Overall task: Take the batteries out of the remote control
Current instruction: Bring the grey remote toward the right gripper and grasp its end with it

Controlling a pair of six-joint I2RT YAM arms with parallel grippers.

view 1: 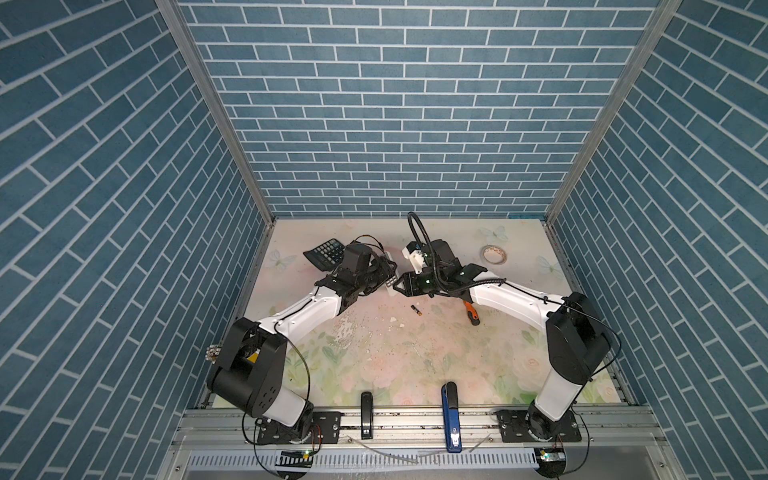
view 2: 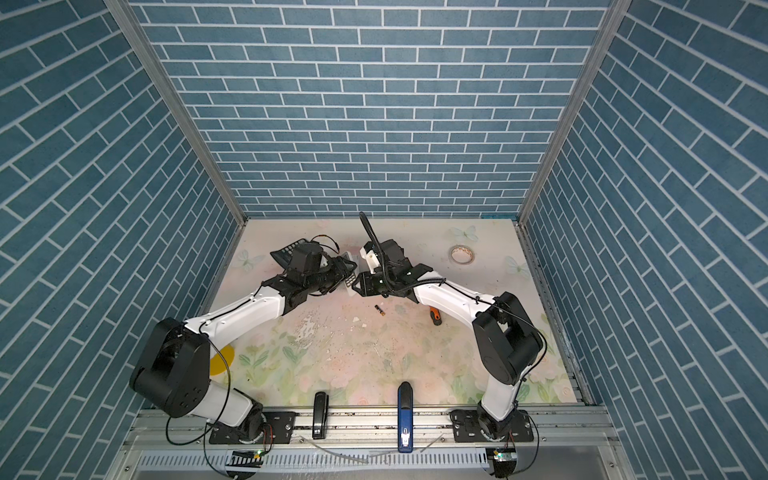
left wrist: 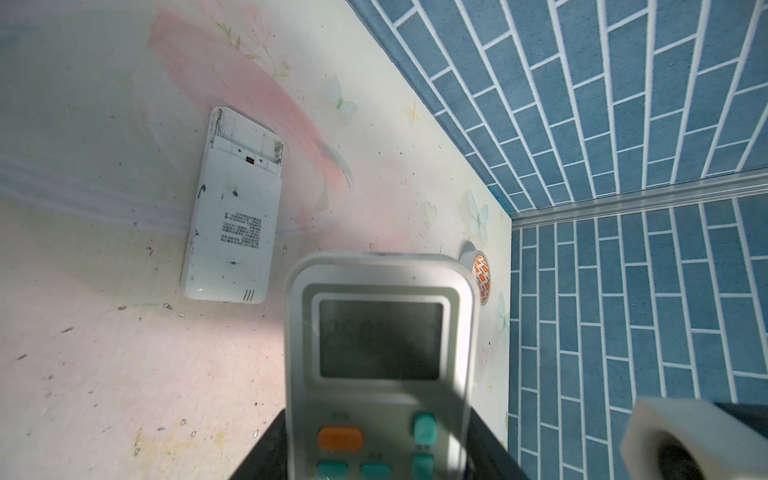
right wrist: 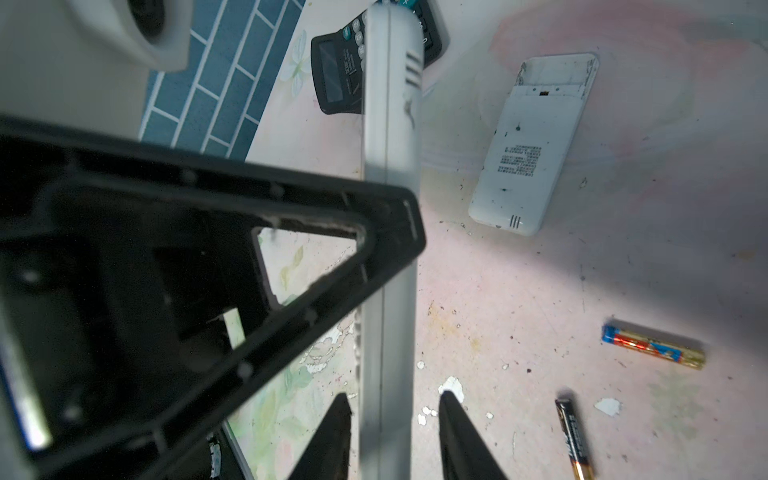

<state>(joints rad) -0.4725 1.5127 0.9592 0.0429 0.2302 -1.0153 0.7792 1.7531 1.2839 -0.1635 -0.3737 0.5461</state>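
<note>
My left gripper (view 1: pixel 388 270) (left wrist: pixel 376 457) is shut on the remote control (left wrist: pixel 380 353), a grey-white one with a dark screen and orange and teal buttons, and holds it off the table. My right gripper (view 1: pixel 398 286) (right wrist: pixel 390 415) meets it from the other side. Its jaws stand astride the remote's thin edge (right wrist: pixel 388 291), with a gap showing on one side. Two batteries lie on the table: a blue, red and gold one (right wrist: pixel 654 347) and a black and gold one (right wrist: pixel 575 440). Both top views show only one battery (view 1: pixel 416 310) (view 2: pixel 379 310).
A second white remote (left wrist: pixel 232 208) (right wrist: pixel 532 145) lies back up, its cover slid part way. Also here: a black calculator (view 1: pixel 324 254), a tape roll (view 1: pixel 494 254), an orange-handled screwdriver (view 1: pixel 471 312), and a black stapler (view 1: pixel 366 415) and a blue one (view 1: pixel 451 415) at the front edge.
</note>
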